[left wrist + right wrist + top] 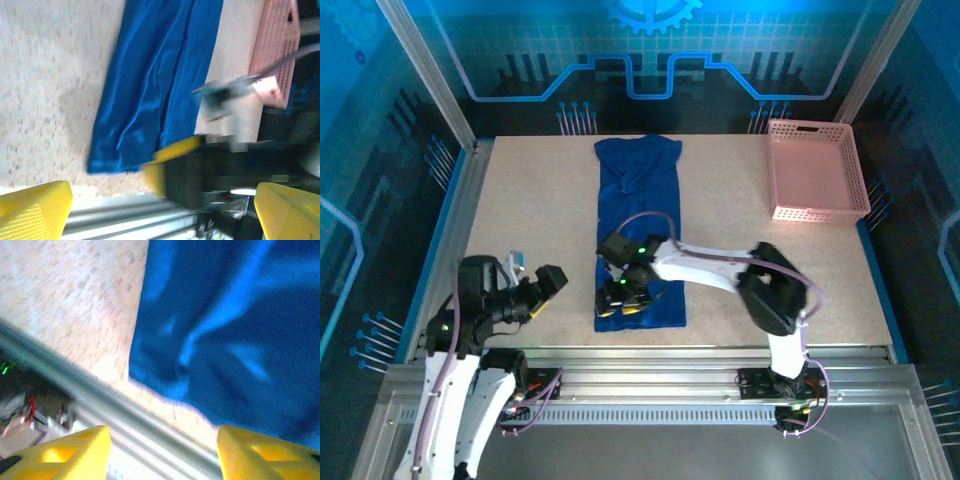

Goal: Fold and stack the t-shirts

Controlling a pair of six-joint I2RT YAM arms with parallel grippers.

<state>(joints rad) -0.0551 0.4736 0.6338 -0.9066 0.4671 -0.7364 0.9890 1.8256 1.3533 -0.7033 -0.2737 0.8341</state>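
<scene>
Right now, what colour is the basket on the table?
The basket is pink, seen best from the top camera.

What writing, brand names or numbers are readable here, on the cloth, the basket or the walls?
None can be read.
The royal-blue cotton t-shirt lies folded in a long strip, plain cloth up, with no lettering showing.
The pink plastic lattice basket bears no visible label.
The blue backdrop carries a gear drawing and circuit lines, no words.
</scene>
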